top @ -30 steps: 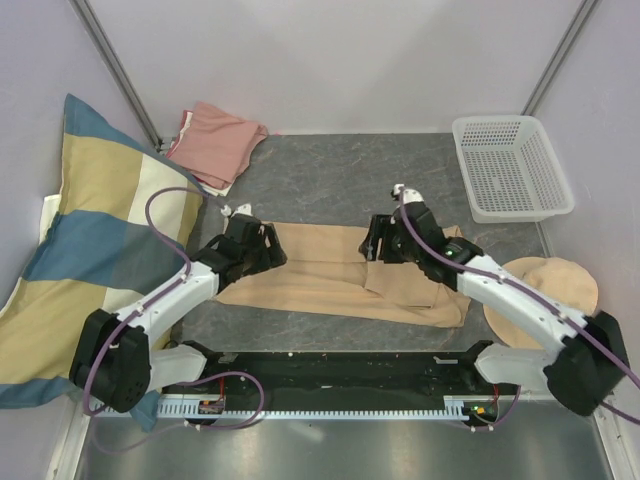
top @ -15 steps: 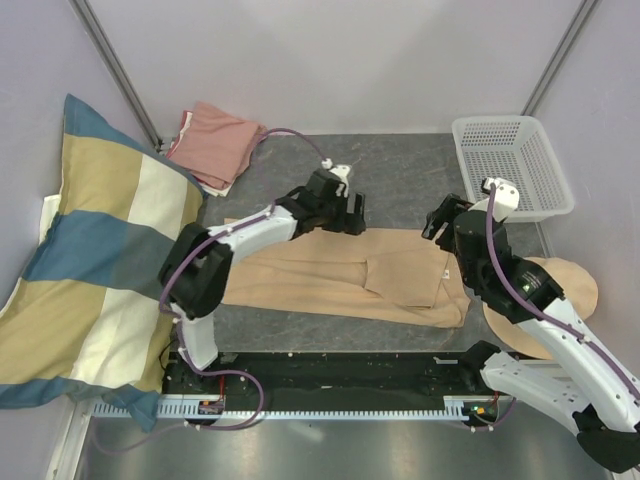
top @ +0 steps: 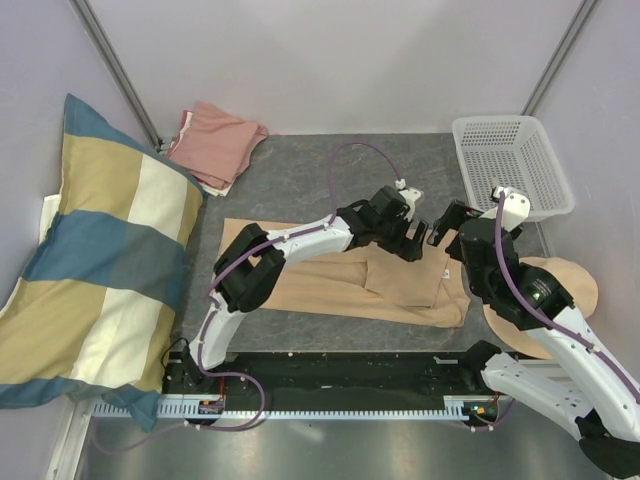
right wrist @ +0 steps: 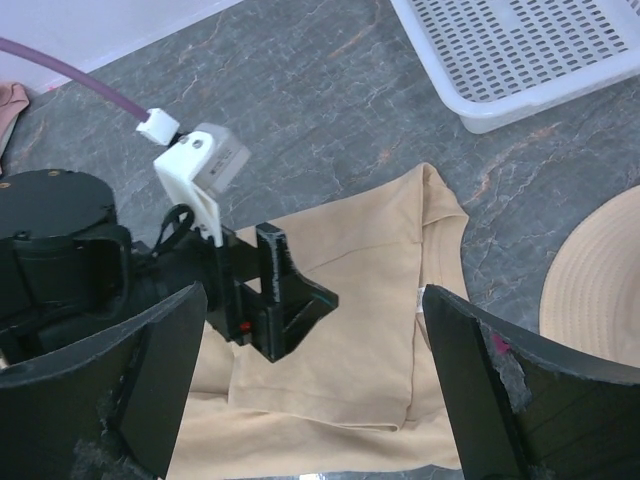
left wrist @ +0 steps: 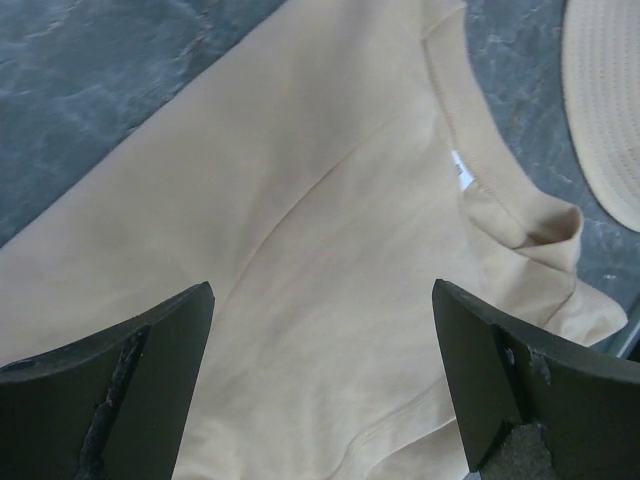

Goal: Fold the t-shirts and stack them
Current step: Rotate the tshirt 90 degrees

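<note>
Left fingers [left wrist: 150, 370] are standing wide apart, gripping nothing, and hovering right over the tan shirt [left wrist: 320, 230]. Its collar and white label [left wrist: 461, 170] are sitting just ahead of them. Right fingers [right wrist: 500, 400] are also spread and empty, hanging close beside the left pair, above the shirt's collar end. The shirt is lying flat on the surface [top: 330, 180] beneath both pairs. A hat [right wrist: 600, 280] is lying just right of the right fingers, with a basket [right wrist: 520, 50] beyond them. The pink shirt [top: 215, 140] is lying well off to the left, by the pillow [top: 100, 260].
</note>
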You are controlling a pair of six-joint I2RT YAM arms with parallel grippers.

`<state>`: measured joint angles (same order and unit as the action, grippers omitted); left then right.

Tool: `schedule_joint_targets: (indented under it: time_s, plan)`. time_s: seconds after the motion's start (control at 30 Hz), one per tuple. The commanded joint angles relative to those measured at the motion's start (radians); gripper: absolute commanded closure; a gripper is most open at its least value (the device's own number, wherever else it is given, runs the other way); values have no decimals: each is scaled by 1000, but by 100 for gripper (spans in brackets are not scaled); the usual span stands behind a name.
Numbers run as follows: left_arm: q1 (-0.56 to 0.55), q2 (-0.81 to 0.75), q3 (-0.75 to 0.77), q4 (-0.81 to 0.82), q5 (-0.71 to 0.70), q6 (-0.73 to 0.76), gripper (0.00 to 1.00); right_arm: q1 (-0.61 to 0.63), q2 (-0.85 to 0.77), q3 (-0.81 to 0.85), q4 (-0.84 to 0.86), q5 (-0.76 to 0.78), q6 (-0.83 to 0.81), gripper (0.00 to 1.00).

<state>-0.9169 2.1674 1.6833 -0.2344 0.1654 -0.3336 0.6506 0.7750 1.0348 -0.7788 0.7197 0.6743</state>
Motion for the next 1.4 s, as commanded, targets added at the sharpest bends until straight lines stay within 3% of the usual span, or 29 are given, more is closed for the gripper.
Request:
schedule_joint_targets:
  time_s: [0.0, 0.37, 0.53, 0.67, 1.07, 1.37]
  plan:
    - [-10, 74, 93, 4, 42, 33, 2, 1, -10, -15, -8, 4, 14, 2]
    - [-11, 224, 286, -37, 59, 59, 2, 1, -36, -41, -31, -9, 18, 2]
    - [15, 294, 334, -68, 97, 4, 2, 1, -31, -38, -34, -6, 21, 2]
    - [105, 327, 335, -72, 180, -82, 2, 1, -26, -35, -34, -3, 22, 2]
    - [346, 381, 446, -169, 204, -151, 2, 1, -25, -48, -33, -2, 34, 2]
    - [530, 523, 754, -218, 246, -300, 2, 1, -34, -59, -54, -8, 57, 2]
